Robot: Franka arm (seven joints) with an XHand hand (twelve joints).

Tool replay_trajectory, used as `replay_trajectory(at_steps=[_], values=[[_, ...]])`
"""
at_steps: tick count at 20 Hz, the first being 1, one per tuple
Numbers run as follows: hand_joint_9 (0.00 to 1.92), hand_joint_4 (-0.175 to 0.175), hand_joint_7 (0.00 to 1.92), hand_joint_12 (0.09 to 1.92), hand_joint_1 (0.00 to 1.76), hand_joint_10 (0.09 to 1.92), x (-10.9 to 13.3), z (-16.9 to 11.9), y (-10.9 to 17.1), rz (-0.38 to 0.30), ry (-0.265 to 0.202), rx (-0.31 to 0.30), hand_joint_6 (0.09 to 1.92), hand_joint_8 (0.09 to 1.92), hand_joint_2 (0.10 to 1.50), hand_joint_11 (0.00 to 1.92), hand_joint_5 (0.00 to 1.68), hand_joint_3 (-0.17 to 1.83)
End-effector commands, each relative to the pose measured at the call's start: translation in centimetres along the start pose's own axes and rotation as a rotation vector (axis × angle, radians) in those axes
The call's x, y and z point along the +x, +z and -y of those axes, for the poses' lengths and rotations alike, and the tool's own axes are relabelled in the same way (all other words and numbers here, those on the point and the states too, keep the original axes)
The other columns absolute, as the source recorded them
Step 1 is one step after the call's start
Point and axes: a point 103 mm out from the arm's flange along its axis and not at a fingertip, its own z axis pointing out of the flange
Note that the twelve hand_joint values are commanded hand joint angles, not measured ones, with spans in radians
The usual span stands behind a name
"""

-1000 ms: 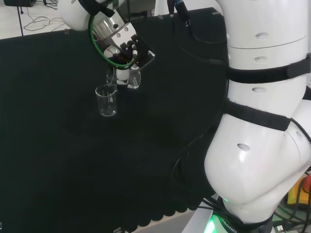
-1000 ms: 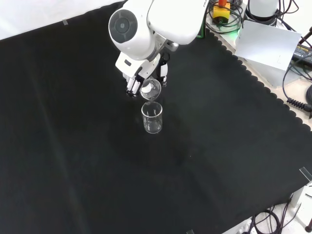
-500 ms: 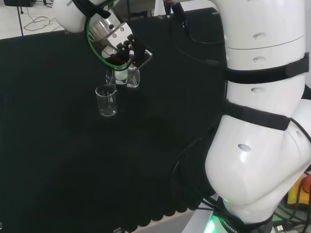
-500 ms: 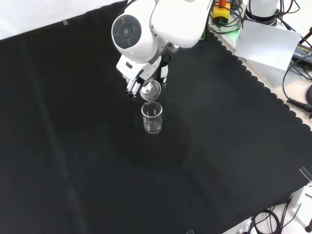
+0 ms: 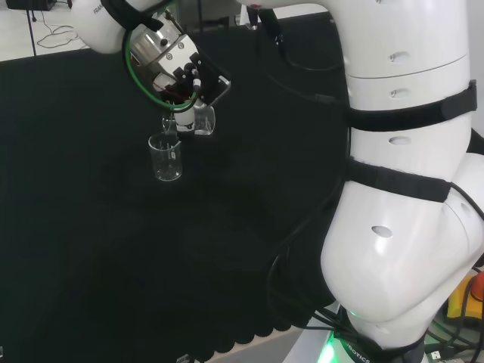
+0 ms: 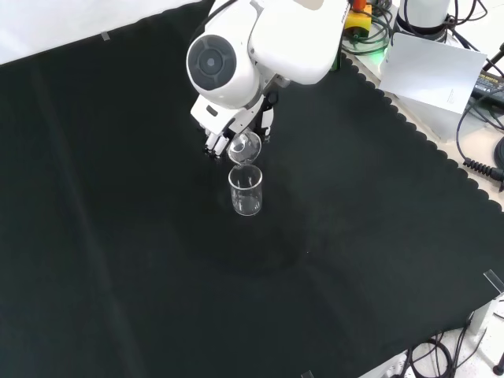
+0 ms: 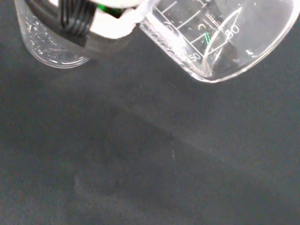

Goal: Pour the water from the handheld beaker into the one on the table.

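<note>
The handheld beaker [image 6: 245, 146] is tipped over in the hand [image 6: 223, 135], its mouth turned down toward the clear glass beaker on the table [image 6: 246, 190], which stands upright on the black cloth [image 6: 118, 236] just at the tilted one's 6 o'clock in the front view. In the head view the handheld beaker [image 5: 198, 119] hangs at about 1 o'clock from the standing beaker [image 5: 165, 157], close above its rim, with the hand [image 5: 184, 82] over it at 12 o'clock. The hand's fingers are curled round the tilted beaker's wall and grip it. In the wrist view the tilted beaker [image 7: 220, 37] shows printed graduation marks on its clear side and a little liquid lying near its base; whether any is running out I cannot tell. A black and white part of the hand [image 7: 89, 21] partly covers the standing beaker [image 7: 49, 44] there. In the front view the arm's white link [image 6: 272, 39] with its round grey cap stands at the hand's 11 o'clock.
</note>
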Motion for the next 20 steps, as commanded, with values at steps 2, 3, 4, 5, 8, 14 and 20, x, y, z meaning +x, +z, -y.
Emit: replay_trajectory(at_steps=[2,3,4,5,8,14,20], values=[[1.3,-0.122,1.28,0.8,1.28,1.05,0.0,0.0,-0.1,0.035,0.019,0.023,1.03,0.68,1.13,1.06,0.97,-0.17],[1.3,-0.122,1.28,0.8,1.28,1.05,0.0,0.0,-0.1,0.041,0.022,0.025,1.03,0.68,1.13,1.06,0.97,-0.17],[1.3,-0.122,1.28,0.8,1.28,1.05,0.2,0.1,-0.4,0.05,0.025,0.033,1.03,0.68,1.13,1.07,0.97,-0.17],[1.3,-0.122,1.28,0.8,1.28,1.05,0.3,0.1,-0.5,0.052,0.024,0.034,1.03,0.68,1.13,1.07,0.97,-0.17],[1.3,-0.122,1.28,0.8,1.28,1.05,0.2,0.2,-0.4,0.067,0.026,0.036,1.03,0.68,1.13,1.07,0.97,-0.17],[1.3,-0.122,1.28,0.8,1.28,1.05,0.6,0.5,-0.9,0.096,0.029,0.052,1.03,0.68,1.13,1.07,0.97,-0.17],[1.3,-0.123,1.28,0.8,1.28,1.05,0.8,0.5,-1.3,0.127,0.034,0.062,1.03,0.67,1.13,1.07,0.97,-0.17]])
